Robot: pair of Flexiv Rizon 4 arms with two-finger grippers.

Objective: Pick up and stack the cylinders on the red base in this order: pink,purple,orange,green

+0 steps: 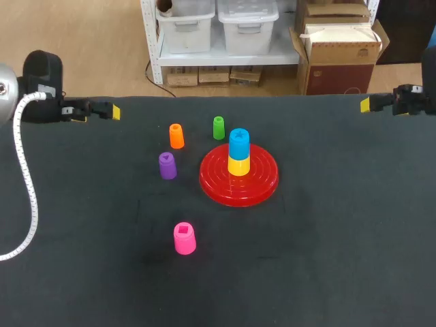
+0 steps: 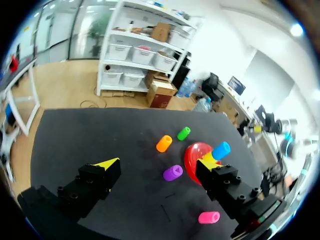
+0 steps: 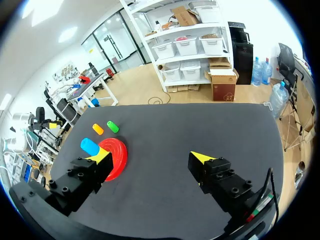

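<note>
ok so the right gripper [image 3: 152, 156] hangs wide open above the black table [image 3: 200, 125]; red base [image 3: 117, 160] with blue cylinder [image 3: 90, 146] beside one finger, orange cylinder [image 3: 98, 129] and green cylinder [image 3: 113, 126] beyond.

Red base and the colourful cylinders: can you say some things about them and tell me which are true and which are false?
1. A blue cylinder sits on a yellow cylinder on the red base. True.
2. The pink cylinder is on the base. False: it stands on the table, apart from the base.
3. The left tool holds the purple cylinder. False: the tool is open and empty; purple stands beside the base.
4. The orange cylinder and green cylinder stand upright on the table. True.
</note>
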